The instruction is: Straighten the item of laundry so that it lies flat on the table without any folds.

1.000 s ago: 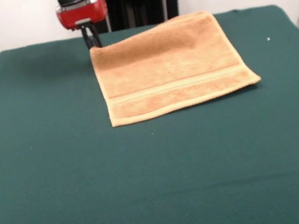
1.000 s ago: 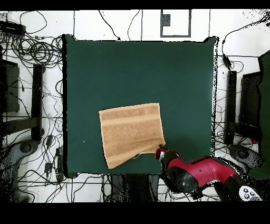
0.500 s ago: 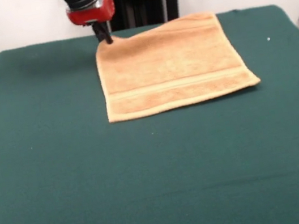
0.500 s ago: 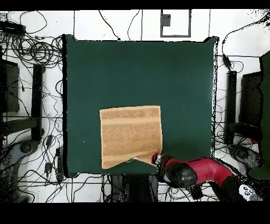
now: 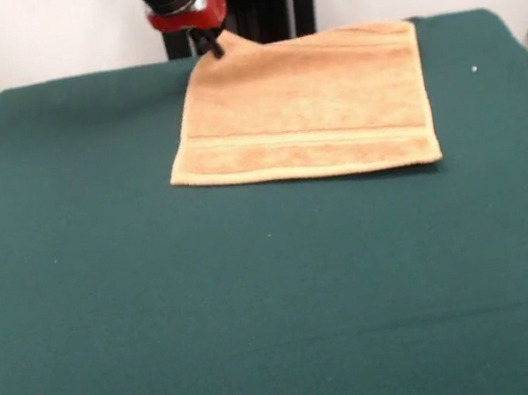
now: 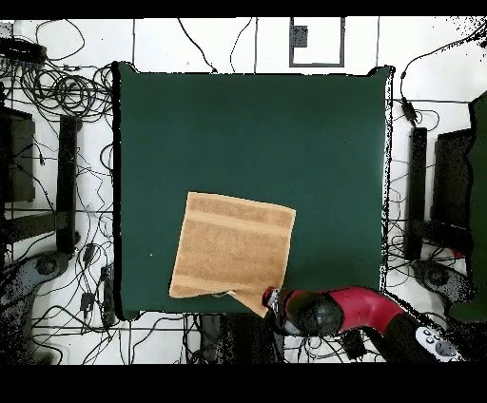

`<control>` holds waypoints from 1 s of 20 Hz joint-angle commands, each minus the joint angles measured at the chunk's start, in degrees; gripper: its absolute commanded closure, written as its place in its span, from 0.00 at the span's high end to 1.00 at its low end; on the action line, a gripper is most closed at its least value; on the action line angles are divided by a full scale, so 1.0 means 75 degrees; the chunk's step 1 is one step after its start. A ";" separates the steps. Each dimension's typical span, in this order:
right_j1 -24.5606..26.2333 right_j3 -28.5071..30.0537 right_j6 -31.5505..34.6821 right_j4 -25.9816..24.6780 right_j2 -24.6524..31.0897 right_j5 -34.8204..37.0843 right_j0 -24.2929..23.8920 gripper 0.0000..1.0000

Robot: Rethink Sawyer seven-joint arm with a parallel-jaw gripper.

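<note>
At the left of the front view the dark green felt-covered rectangular worktop [image 5: 87,288] lies bare from its near edge up to the far one. Moving right, toward the upper middle of the frame, the red and black claw [image 5: 214,48] comes down from the top edge and pinches one far corner of the orange-tan terry-cloth towel [image 5: 309,104], holding that corner lifted a little so it forms a small peak. The rest of the towel spreads to the right of the claw across the upper centre of the frame, turned at a slant to the worktop's edges, with a woven ribbed band running along its near side. Its right far corner sits at the worktop's far edge.

In the overhead view the towel [image 6: 233,252] lies in the lower middle of the frame, and its held corner reaches the worktop's [image 6: 323,143] bottom edge where the claw [image 6: 272,300] meets it. A small crease shows just left of that corner along the towel's bottom side.

To do this step well, I judge the corner should be pulled only until that crease comes taut, then lowered back over the worktop instead of past its edge, and let go with the cloth already resting, so nothing springs back or hangs off.
</note>
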 commanded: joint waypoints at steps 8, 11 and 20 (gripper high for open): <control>0.0268 -0.0764 -0.0725 0.0564 -0.0381 0.0649 0.0532 0.00; 0.0669 -0.1006 -0.2583 0.0080 0.0276 0.1041 -0.0081 0.00; 0.0495 -0.0947 -0.5582 -0.1617 0.1740 0.0723 -0.0930 0.00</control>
